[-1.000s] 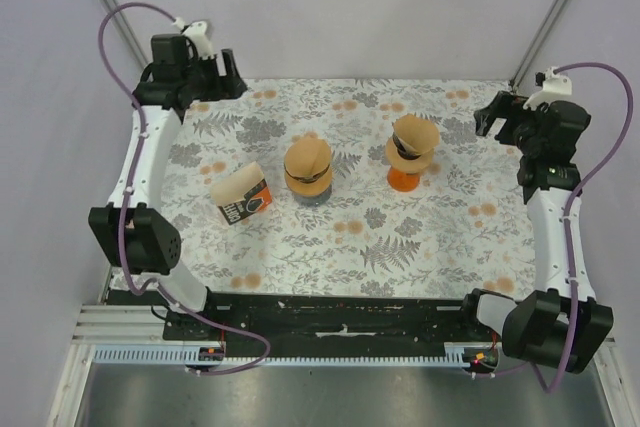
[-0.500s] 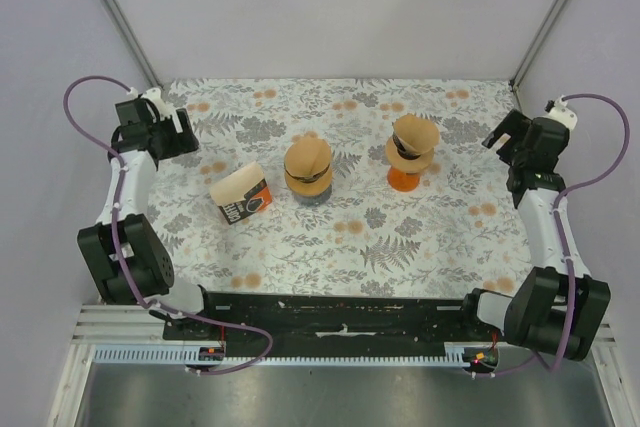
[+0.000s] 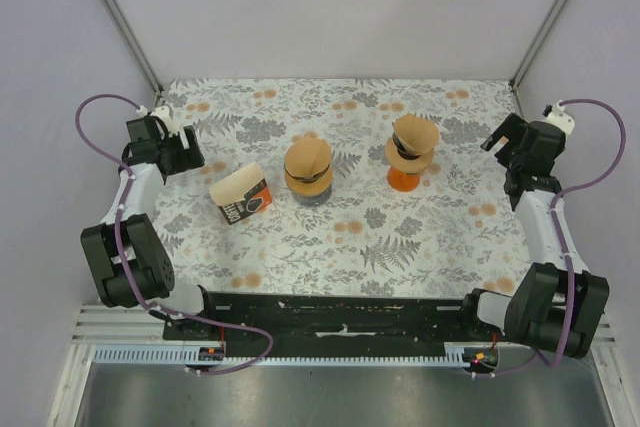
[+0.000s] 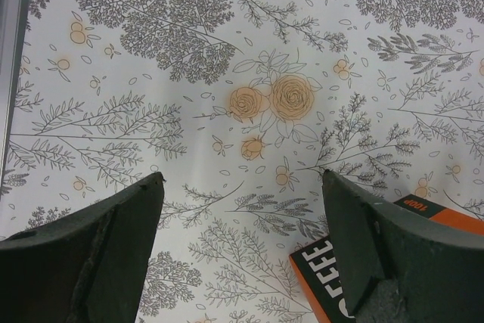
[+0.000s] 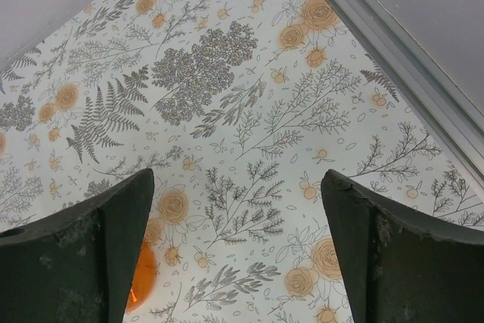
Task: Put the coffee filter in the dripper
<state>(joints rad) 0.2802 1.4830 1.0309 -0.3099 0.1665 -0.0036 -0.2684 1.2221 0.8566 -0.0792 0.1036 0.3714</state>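
A grey dripper [image 3: 308, 187] stands mid-table with a brown paper filter [image 3: 307, 158] in its top. An orange dripper [image 3: 404, 179] stands to its right, also topped by a brown filter [image 3: 414, 135]. A filter packet [image 3: 241, 195], tan with an orange and black label, lies left of the grey dripper; its corner shows in the left wrist view [image 4: 321, 274]. My left gripper [image 3: 188, 155] is open and empty, left of the packet, over the cloth [image 4: 242, 175]. My right gripper [image 3: 498, 137] is open and empty at the right edge [image 5: 237, 173]. The orange dripper's base [image 5: 144, 277] shows by its left finger.
A floral cloth [image 3: 400, 237] covers the table. Grey walls and slanted frame posts [image 3: 545, 22] close in the back and sides. A grey wall rail [image 5: 393, 43] runs close to the right gripper.
The left arm has swung down from the back left corner and come forward toward the packet. The right arm has come down lower at the right edge. The drippers, filters and packet have not moved.
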